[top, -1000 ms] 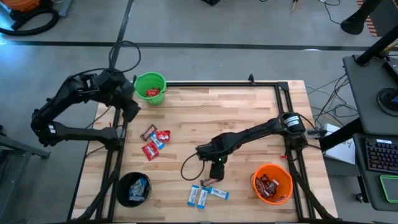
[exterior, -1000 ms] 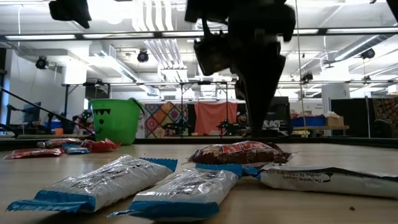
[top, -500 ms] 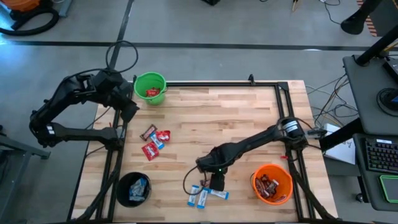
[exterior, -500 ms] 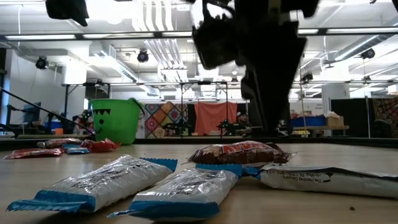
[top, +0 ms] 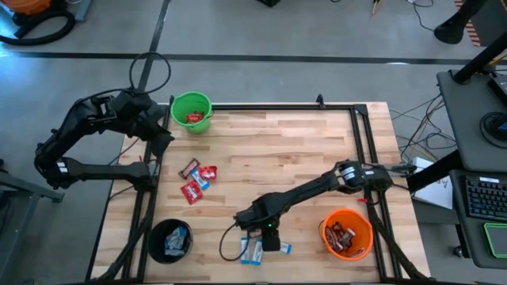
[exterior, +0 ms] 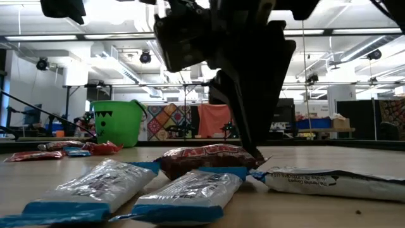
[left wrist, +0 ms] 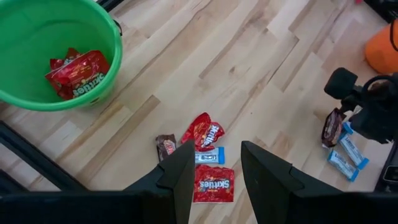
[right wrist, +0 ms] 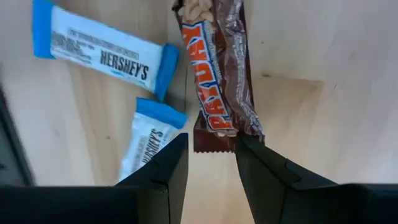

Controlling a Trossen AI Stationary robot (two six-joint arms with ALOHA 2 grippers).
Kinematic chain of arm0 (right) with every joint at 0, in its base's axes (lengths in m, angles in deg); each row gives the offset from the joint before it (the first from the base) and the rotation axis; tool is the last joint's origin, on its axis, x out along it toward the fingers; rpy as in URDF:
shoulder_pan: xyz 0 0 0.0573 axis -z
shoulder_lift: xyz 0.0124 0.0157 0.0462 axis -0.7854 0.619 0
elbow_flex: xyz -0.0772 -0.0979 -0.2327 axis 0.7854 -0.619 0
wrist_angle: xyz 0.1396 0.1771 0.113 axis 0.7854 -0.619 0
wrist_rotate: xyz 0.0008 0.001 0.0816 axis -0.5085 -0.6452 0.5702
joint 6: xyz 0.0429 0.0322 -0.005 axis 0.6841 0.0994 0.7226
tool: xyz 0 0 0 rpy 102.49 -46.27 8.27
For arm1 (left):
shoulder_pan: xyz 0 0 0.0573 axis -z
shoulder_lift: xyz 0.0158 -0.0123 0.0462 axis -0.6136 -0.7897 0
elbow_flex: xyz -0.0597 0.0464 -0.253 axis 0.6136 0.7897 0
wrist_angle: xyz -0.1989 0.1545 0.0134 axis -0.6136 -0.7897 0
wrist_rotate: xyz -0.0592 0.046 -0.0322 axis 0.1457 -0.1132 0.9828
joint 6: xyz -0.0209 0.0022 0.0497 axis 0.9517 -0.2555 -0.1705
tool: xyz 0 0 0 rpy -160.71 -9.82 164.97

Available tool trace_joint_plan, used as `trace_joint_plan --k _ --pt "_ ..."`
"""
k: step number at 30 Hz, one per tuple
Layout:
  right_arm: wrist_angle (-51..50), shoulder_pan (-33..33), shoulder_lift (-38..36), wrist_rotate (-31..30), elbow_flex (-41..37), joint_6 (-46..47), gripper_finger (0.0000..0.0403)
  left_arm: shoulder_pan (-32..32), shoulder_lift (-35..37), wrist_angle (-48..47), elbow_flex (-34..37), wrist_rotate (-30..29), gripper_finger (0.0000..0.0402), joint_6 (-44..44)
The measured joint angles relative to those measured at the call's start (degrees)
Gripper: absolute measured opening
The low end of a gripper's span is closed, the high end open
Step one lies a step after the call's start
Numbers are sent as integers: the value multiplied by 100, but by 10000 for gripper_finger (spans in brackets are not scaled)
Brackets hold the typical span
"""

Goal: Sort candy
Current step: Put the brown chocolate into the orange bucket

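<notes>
A brown bar [right wrist: 217, 81] lies among blue-and-white packets [top: 255, 252] near the table's front edge, one end resting on a packet [exterior: 190, 193]. My right gripper [right wrist: 211, 146] stands over it, open, pointing down, one finger either side of the bar's end. Red packets [top: 198, 180], one blue-and-white packet and a small brown bar [top: 188, 168] lie at mid-left. My left gripper [left wrist: 217, 152] hangs open and holding nothing above the far left corner, beside the green bucket [top: 191, 111]. My right gripper comes at the brown bar from above, its fingers straddling the bar's crimped end [right wrist: 214, 142] and lying across it. One fingertip [exterior: 255, 151] meets that end. The bar lies flat, on the table and on a blue-and-white packet.
The green bucket holds red packets [left wrist: 78, 71]. A black bucket [top: 170, 240] with blue-and-white packets stands at the near left, and an orange bucket [top: 346, 233] with brown bars at the near right. A black frame rail [top: 360, 134] runs along the table's edges.
My right gripper has travelled toward the table's near edge and sunk over the brown bar, rolling a little as it went. The bar has slid a short way toward the table's left, and the nearest blue-and-white packet has shifted with it.
</notes>
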Motion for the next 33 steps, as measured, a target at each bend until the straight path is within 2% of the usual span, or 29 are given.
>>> trace_joint_plan --k 10,17,33 --pt "-867 -2 650 -102 1159 -757 125 2 105 -112 0 2 113 -15" --pt "-1208 130 708 -435 1659 -644 125 1 124 -128 0 4 113 -17" --pt "-1054 146 792 -446 1739 -313 125 2 144 -129 0 7 113 -39"
